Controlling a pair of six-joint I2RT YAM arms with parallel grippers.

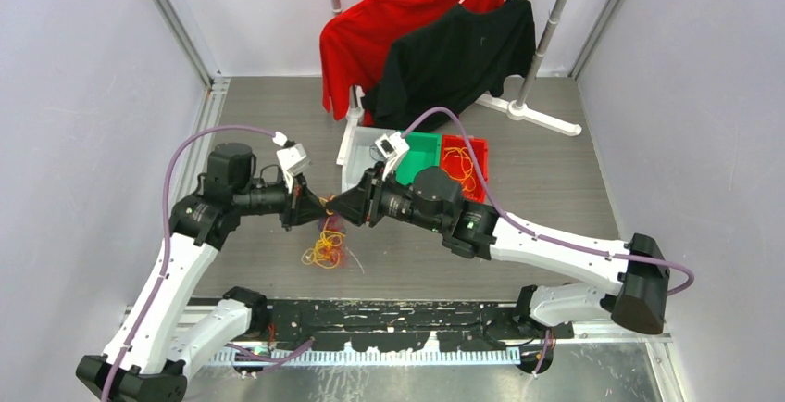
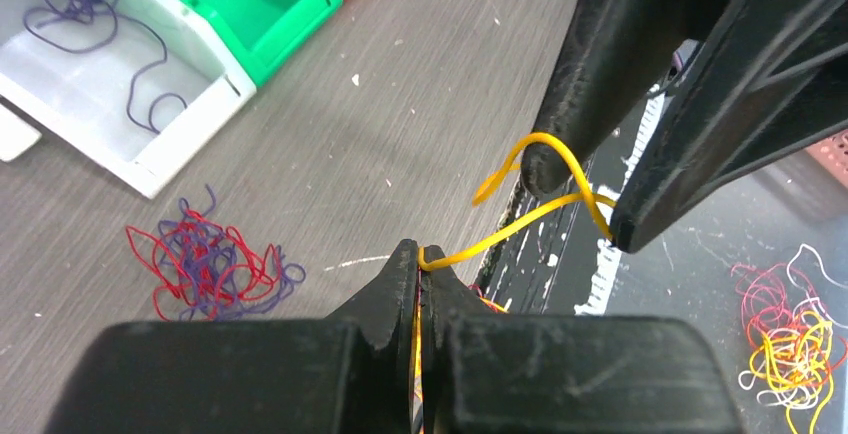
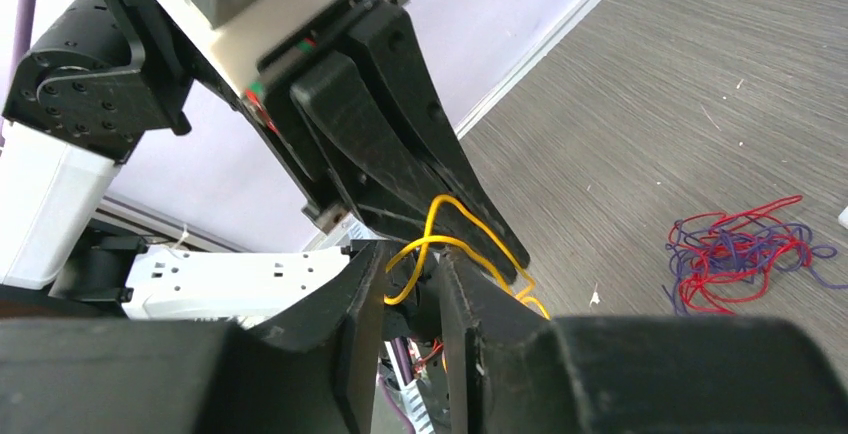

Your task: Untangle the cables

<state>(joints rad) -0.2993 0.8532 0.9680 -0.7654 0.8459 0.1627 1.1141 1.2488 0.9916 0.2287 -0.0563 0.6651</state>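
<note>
My left gripper (image 2: 422, 254) is shut on a thin yellow cable (image 2: 500, 234) that stretches to my right gripper (image 2: 582, 202), looping over one of its fingers. My right gripper (image 3: 410, 259) is open, with the yellow loop (image 3: 447, 198) lying between its fingers; the left gripper's fingers (image 3: 400, 124) are just beyond. In the top view the two grippers (image 1: 310, 206) (image 1: 338, 206) meet tip to tip above a yellow-red tangle (image 1: 324, 246) hanging from the cable. A red-purple bunch (image 2: 215, 269) lies apart on the table and also shows in the right wrist view (image 3: 735, 254).
Three bins stand behind the grippers: a white bin (image 1: 363, 147) holding a purple cable (image 2: 85, 4), a green bin (image 1: 421, 152), and a red bin (image 1: 479, 157) with orange cables (image 1: 460, 169). A rack with red and black shirts (image 1: 444, 41) stands at the back.
</note>
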